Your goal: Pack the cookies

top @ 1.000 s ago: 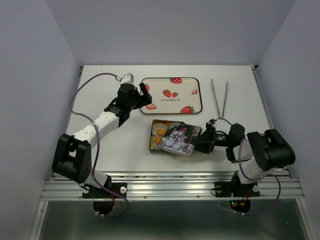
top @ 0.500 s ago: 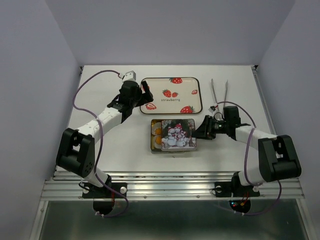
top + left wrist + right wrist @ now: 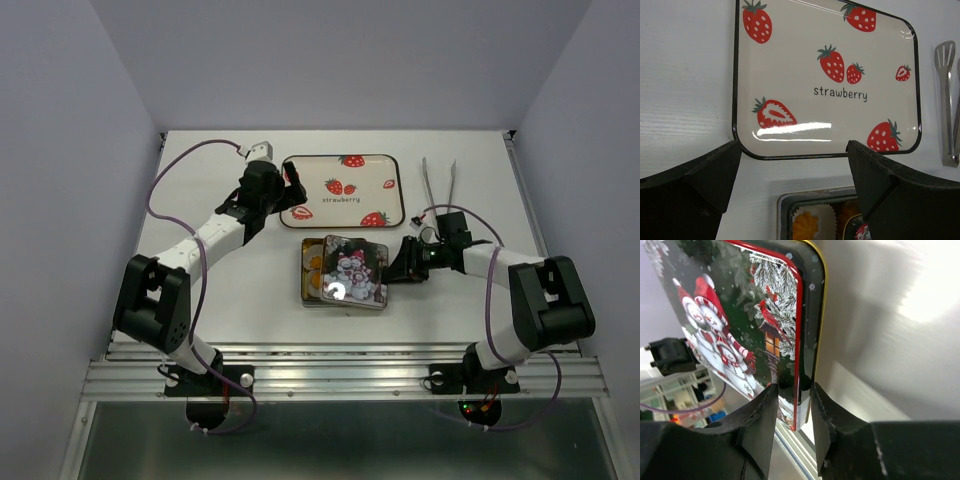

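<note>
White table [image 3: 250, 300] carries a strawberry tray [image 3: 341, 189], metal tongs [image 3: 440, 190] and, apparently flat, a square tin [image 3: 306, 297].

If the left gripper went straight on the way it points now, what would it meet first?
Probably the strawberry tray, at its near edge; the left gripper frames that edge with open jaws, but depth is unclear.
</note>
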Tool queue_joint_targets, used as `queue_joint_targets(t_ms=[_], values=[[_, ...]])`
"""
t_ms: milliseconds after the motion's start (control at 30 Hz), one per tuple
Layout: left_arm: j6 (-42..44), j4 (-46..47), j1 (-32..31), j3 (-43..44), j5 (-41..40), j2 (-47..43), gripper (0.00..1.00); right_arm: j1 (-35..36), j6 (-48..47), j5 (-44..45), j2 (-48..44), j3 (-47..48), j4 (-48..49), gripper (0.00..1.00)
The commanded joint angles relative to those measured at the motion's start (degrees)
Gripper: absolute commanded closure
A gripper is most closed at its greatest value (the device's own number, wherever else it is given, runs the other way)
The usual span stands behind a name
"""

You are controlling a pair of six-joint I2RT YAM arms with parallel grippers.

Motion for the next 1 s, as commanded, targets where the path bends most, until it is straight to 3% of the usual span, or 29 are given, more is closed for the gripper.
queue_joint_targets(t_ms=[0, 667, 967], values=[[0.58, 0.48, -0.21, 1.67, -0.87, 0.08, 0.01, 4.32, 0.16, -0.6, 1.43, 4.18, 3.82, 0.62], [-0.03, -7.68, -0.21, -2.11, -1.66, -2.37, 0.01, 8.02, 4.03, 4.5, 5.21, 10.42, 4.71, 0.64], [-2.41, -6.47, -0.21, -11.07, 9.84, -8.88, 0.01, 8.02, 5.96, 5.82, 4.78, 12.0, 3.74, 0.65]])
